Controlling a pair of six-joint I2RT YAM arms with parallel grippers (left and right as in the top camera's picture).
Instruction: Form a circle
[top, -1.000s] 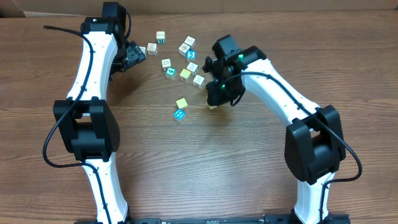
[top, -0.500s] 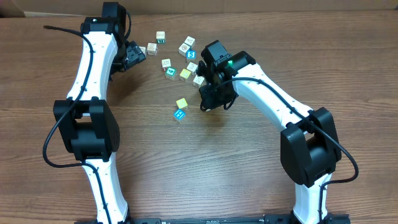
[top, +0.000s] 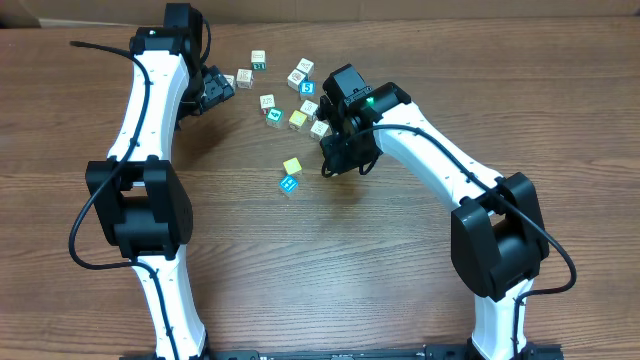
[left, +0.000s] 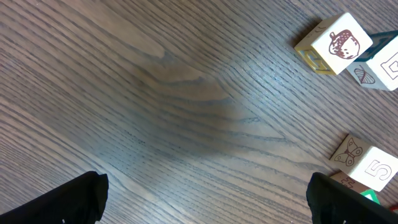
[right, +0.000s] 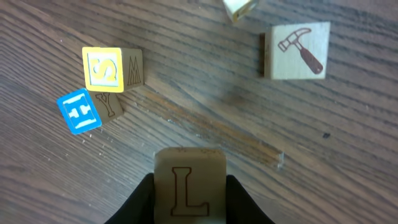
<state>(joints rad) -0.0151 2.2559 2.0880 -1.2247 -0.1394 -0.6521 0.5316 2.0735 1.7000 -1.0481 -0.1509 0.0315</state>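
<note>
**A:** How do things lie on the table?

**B:** There is no ring yet. The right arm reaches in at the near side of the cubes, which lie scattered at the far middle. The left arm sits off their far left edge.

**A:** And the grippers?

**B:** The left gripper is spread wide over bare wood and holds nothing. The right gripper is clamped on the L cube, letter facing its camera (I can't tell if it's lifted or resting).

**A:** Which way should it go?

**B:** I'd say toward the S cube and H cube, which sit just beside each other. In the wrist view they lie ahead and to the left of the grip. The hammer cube lies ahead and to the right, with bare wood between. A cube has no long axis, so only that direction matters. The right arm is far nearer to the S and H cubes.
</note>
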